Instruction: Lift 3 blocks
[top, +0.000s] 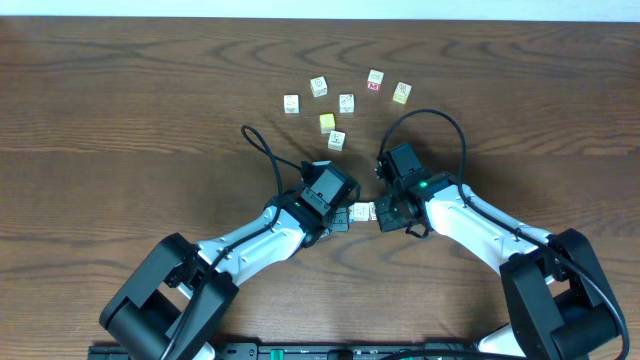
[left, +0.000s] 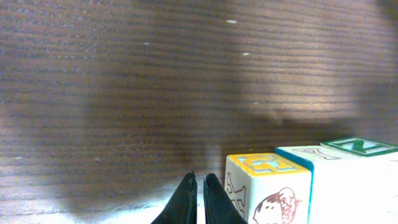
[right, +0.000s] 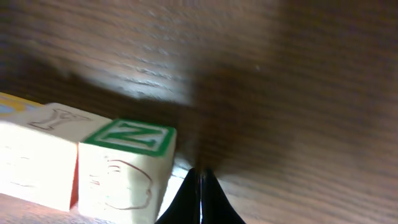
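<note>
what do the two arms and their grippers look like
The left arm and right arm match: white links between bulky black joint housings. The left cable and right cable are thin black loops off the wrists. A green light glows on the right wrist. The left gripper and right gripper have slim black tapered fingers.

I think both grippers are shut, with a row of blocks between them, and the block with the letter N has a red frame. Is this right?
Not quite: the frame on the N block is green, not red, as the right wrist view shows. The left gripper and right gripper are shut, with the row of blocks between them.
</note>
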